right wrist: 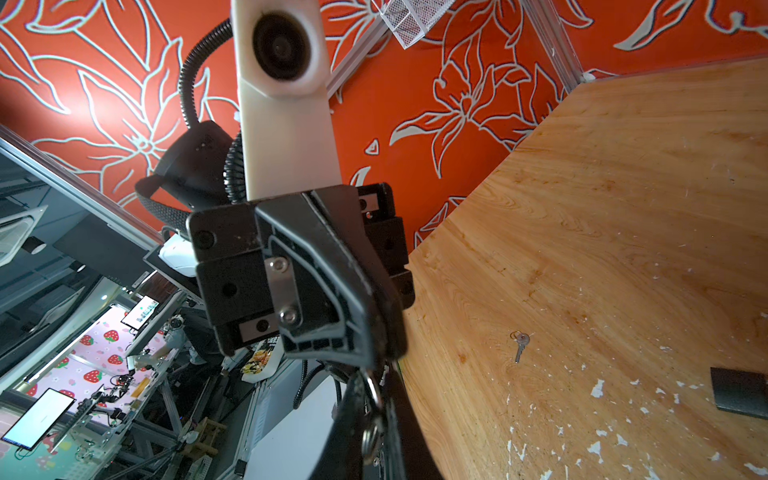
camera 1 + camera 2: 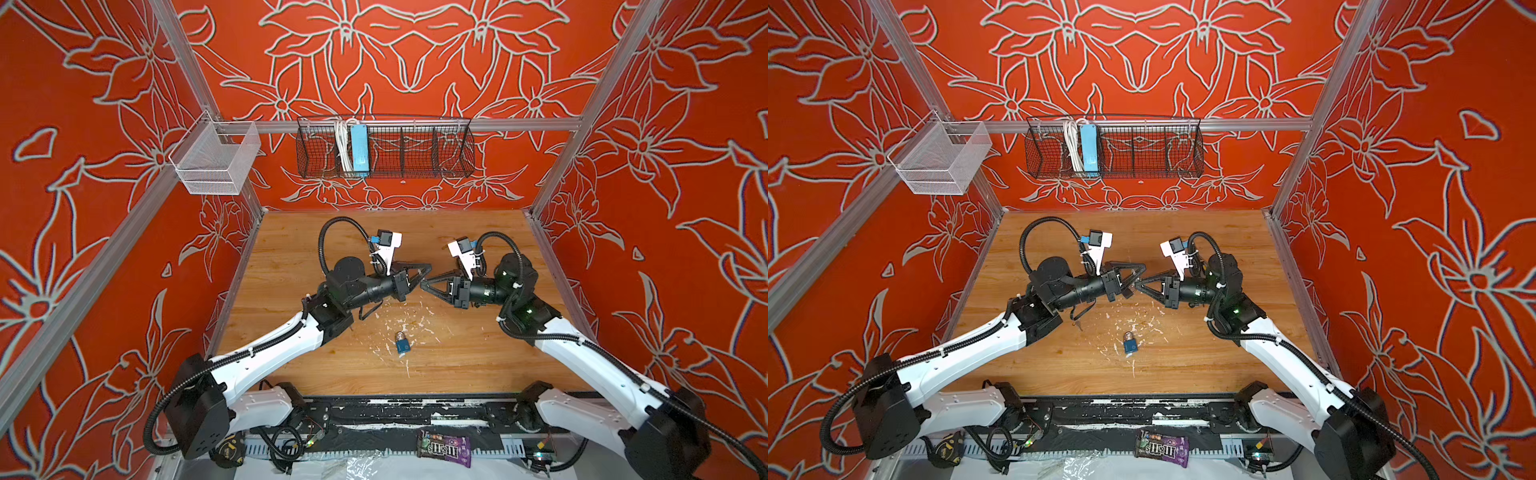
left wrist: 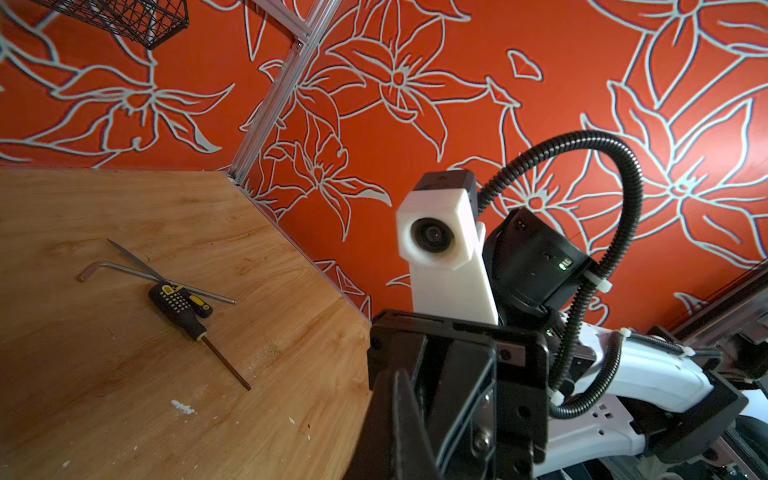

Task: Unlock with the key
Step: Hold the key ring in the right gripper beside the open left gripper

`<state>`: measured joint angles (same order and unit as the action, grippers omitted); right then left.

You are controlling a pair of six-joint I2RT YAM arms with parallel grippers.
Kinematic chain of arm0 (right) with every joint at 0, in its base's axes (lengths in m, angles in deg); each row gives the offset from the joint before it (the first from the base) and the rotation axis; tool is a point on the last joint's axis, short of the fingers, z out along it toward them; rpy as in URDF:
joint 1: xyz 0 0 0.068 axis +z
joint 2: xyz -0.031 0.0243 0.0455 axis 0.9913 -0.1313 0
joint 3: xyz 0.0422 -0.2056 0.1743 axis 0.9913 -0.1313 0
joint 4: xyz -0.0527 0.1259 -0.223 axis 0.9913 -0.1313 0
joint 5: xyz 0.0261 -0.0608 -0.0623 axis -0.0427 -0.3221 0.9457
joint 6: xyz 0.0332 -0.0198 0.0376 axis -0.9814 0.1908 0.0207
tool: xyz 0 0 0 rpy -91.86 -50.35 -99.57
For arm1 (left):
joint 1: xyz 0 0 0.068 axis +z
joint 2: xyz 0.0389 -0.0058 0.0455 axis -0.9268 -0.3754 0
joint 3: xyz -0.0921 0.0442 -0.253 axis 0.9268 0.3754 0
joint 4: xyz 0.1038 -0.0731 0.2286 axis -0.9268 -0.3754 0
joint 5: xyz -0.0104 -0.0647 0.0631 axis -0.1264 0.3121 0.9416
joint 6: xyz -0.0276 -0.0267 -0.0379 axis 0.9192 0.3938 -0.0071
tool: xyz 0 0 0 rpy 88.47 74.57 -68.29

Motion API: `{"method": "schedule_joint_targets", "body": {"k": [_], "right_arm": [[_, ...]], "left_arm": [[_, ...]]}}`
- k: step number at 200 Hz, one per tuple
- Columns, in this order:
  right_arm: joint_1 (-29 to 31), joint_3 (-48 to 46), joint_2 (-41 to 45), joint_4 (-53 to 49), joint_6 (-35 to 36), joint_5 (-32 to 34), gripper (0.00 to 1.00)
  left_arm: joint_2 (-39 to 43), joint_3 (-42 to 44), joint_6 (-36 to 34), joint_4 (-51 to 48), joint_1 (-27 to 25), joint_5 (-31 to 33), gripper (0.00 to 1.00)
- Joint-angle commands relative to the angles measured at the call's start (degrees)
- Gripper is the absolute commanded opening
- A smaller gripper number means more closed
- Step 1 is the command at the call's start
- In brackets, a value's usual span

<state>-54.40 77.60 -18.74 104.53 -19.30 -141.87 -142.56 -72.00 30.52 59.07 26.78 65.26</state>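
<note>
The right gripper [image 2: 423, 286] is squeezed shut on a metal key ring [image 1: 371, 390]. The ring hangs between its fingers in the right wrist view (the key on it is too hidden to see). The left gripper [image 2: 428, 270] is closed tight too. It sits tip to tip with the right one, over the middle of the wooden table [image 2: 478, 365]. I cannot tell if it pinches the ring as well.

One small loose key [image 1: 519, 345] lies flat on the table. One blue padlock [image 2: 402, 343] lies nearer the front edge, apart from both grippers, with white flecks [image 2: 415, 320] around it.

In the left wrist view, two black-and-yellow screwdrivers lie crossed with one bent hex key [image 3: 153, 274]. Two baskets hang on the walls: one white mesh basket [image 2: 216, 158] and one black wire basket [image 2: 384, 147].
</note>
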Motion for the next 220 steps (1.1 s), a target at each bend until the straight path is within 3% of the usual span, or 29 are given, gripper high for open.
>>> {"method": "schedule_joint_targets", "body": {"k": [1,26,54,65,74,117,152,177,220], "right_arm": [[-0.7,1.58,-0.07,2.41,-0.13,-1.68,0.06],[-0.9,1.78,-0.1,3.29,-0.6,-2.24,0.0],[-1.22,1.29,-0.2,2.21,-0.76,-1.13,0.0],[-1.46,1.24,-0.41,1.28,-1.11,-0.98,0.0],[-1.72,1.25,-0.65,0.46,-1.37,-0.82,0.0],[-3.23,-0.1,-1.36,-2.64,-2.74,-1.08,0.0],[-5.04,-0.92,-1.46,-10.27,-1.75,-0.62,0.0],[-5.72,-0.75,-1.85,-21.23,2.18,2.9,0.0],[-5.82,-3.94,-0.76,-29.0,5.11,6.14,0.0]], "left_arm": [[-0.12,-1.6,-0.41,1.48,0.36,-0.11,0.0],[-0.78,-2.31,-0.56,1.04,0.39,-1.2,0.0],[-0.18,-2.19,-0.68,0.82,0.39,-0.99,0.0],[0.34,-2.32,-0.55,-0.35,0.39,0.12,0.21],[0.86,-2.86,-0.49,-2.53,0.39,1.05,0.33],[4.26,-3.24,1.92,-12.56,0.37,6.7,0.72],[9.56,-1.99,7.63,-26.1,0.17,16.96,0.84],[11.76,-1.94,13.13,-39.77,-1.15,22.96,0.92],[11.79,-0.82,21.47,-54.04,-7.61,32.04,0.98]]}}
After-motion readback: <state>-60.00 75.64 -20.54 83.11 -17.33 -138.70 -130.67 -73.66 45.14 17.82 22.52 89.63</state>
